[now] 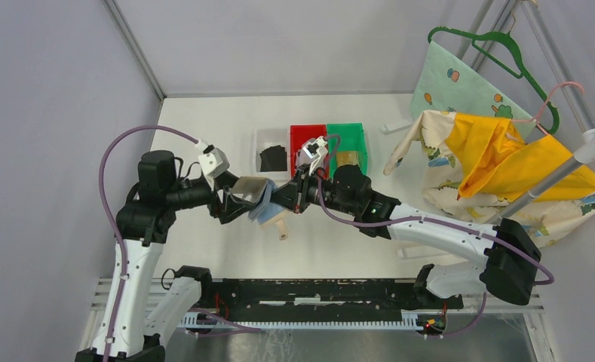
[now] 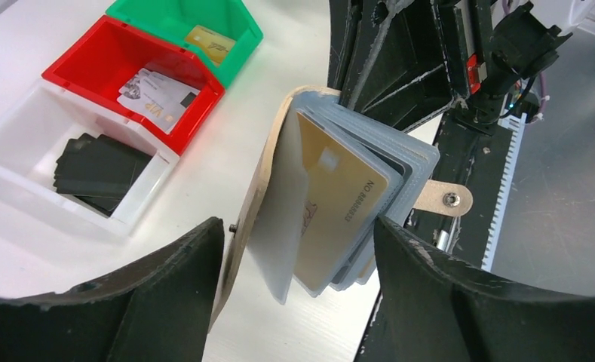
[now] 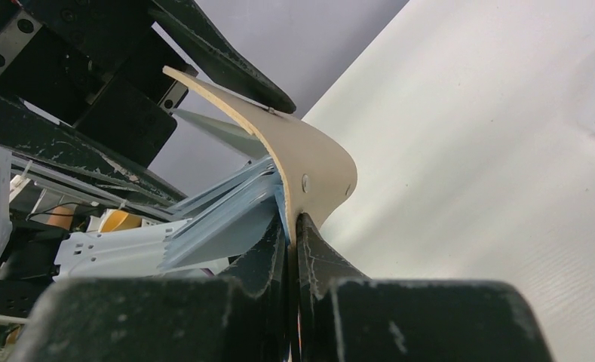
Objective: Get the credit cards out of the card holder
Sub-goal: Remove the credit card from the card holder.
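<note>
Several clear sleeves (image 2: 418, 162) fan from the beige card holder (image 2: 270, 158) (gold card (image 2: 347, 188) foremost); right gripper (image 3: 294, 223) pinches it, left gripper (image 2: 298, 245) fingers spread.

Between the fingers (image 2: 445, 302) of the left gripper (image 2: 299, 234), which are moulded in black, matt, coarsely ridged plastic, the card holder (image 2: 258, 188) is seen with a beige, matt, leather-like cover. Its sleeves (image 2: 279, 226) are of smooth, cloudy clear plastic, and a soft sheen is shown by the gold-tan card (image 2: 347, 188) inside. A small metal stud is set in the snap tab (image 2: 445, 200). Beyond the fingertips, glossy plastic is seen in the red bin (image 2: 90, 64), green bin (image 2: 245, 38) and white bin (image 2: 139, 196), on a white, matt table (image 2: 226, 136).
</note>
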Action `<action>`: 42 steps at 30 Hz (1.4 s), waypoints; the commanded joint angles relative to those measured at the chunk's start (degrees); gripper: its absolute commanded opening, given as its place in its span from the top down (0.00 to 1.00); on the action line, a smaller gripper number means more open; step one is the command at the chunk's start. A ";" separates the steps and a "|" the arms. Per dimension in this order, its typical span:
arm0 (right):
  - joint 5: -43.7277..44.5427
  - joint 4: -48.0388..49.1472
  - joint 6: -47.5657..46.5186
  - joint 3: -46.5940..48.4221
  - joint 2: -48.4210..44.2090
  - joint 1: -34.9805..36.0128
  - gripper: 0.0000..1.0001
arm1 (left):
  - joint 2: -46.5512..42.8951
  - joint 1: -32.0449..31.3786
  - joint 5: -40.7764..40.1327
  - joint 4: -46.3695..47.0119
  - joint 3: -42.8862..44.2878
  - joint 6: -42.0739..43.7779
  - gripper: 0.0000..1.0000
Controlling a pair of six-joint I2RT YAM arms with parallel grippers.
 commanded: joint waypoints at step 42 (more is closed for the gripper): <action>0.54 5.40 2.43 4.76 1.26 1.07 1.00 | -3.61 -0.23 3.85 -1.86 -1.73 8.18 0.29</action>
